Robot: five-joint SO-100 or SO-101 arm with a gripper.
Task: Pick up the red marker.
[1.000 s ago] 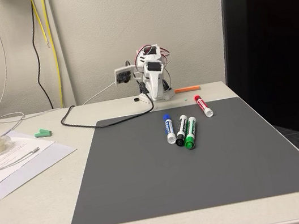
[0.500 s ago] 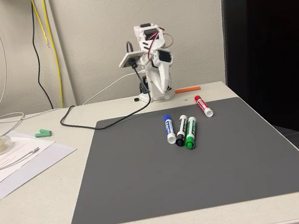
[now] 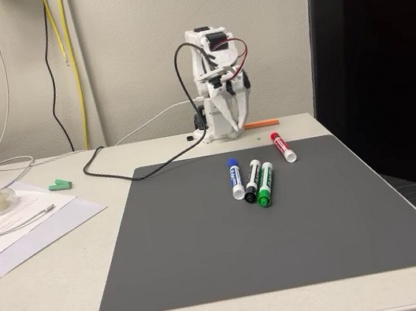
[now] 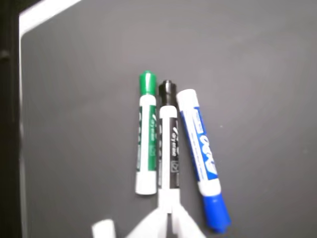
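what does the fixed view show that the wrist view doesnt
In the fixed view alone: the red marker lying at the mat's far right, apart from the other markers, the orange stick behind it, the whole arm with its gripper raised near the base, the papers and the cables.

In the wrist view alone: the printed labels on the barrels, close up, and a white gripper part at the bottom edge.

Both share: the green marker, black marker and blue marker side by side on the grey mat.
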